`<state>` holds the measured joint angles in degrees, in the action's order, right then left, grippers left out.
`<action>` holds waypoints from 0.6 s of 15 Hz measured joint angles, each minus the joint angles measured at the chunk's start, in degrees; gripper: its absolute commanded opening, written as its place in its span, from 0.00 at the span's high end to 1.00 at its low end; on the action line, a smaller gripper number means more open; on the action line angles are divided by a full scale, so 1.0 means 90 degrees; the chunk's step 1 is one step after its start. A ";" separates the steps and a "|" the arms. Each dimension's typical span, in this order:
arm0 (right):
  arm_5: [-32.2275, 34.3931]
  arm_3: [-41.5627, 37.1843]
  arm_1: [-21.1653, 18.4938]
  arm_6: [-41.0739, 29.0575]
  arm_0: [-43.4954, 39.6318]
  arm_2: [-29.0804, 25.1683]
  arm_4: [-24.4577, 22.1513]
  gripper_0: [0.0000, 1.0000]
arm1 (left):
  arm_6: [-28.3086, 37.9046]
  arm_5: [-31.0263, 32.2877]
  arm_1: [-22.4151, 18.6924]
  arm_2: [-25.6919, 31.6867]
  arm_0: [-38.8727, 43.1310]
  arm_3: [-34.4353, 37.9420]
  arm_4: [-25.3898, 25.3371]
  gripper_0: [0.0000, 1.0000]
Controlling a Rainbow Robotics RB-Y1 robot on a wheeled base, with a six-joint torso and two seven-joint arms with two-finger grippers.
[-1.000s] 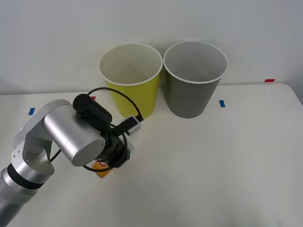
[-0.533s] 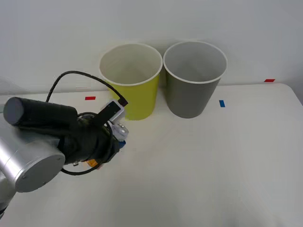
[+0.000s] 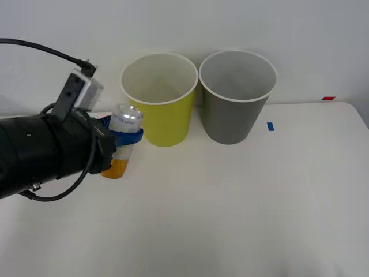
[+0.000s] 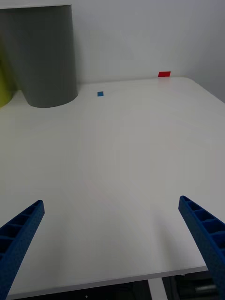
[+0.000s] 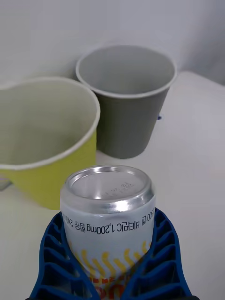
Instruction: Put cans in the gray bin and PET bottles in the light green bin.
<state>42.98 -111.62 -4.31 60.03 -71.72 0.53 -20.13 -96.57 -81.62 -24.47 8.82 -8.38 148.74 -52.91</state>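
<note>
My left gripper (image 3: 124, 138) is shut on a can (image 3: 121, 144) with a silver top and an orange and white body, held upright above the table, left of the light green bin (image 3: 162, 95). In the left wrist view the can (image 5: 108, 211) sits between the blue fingers (image 5: 54, 262), with the light green bin (image 5: 44, 140) and the gray bin (image 5: 126, 98) beyond it. The gray bin (image 3: 236, 95) stands right beside the green one at the table's back. My right gripper (image 4: 112, 243) hangs open over bare table, to the right of the gray bin (image 4: 42, 56).
Small blue (image 3: 270, 126) and red (image 3: 328, 98) tape marks lie on the white table (image 3: 259, 202) right of the bins. A wall rises close behind the bins. In the right wrist view the table's near edge (image 4: 108, 280) shows.
My left arm has lifted the can off the table and turned it upright, moving it straight up. The bins have not moved.
</note>
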 measured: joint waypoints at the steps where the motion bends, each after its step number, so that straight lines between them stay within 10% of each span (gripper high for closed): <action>1: 0.0000 0.0000 0.0000 0.0000 0.0000 0.0000 0.0000 0.00 | -0.0035 0.0029 0.0112 0.0227 0.0002 0.0085 -0.0178 1.00; 9: 0.0000 0.0000 0.0000 0.0000 0.0000 0.0000 0.0000 0.00 | -0.0031 0.0055 0.0736 0.0798 0.0004 0.0141 -0.0149 1.00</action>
<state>42.98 -111.62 -4.31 60.03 -71.72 0.53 -20.13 -96.85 -81.12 -17.85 16.00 -8.35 150.00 -54.25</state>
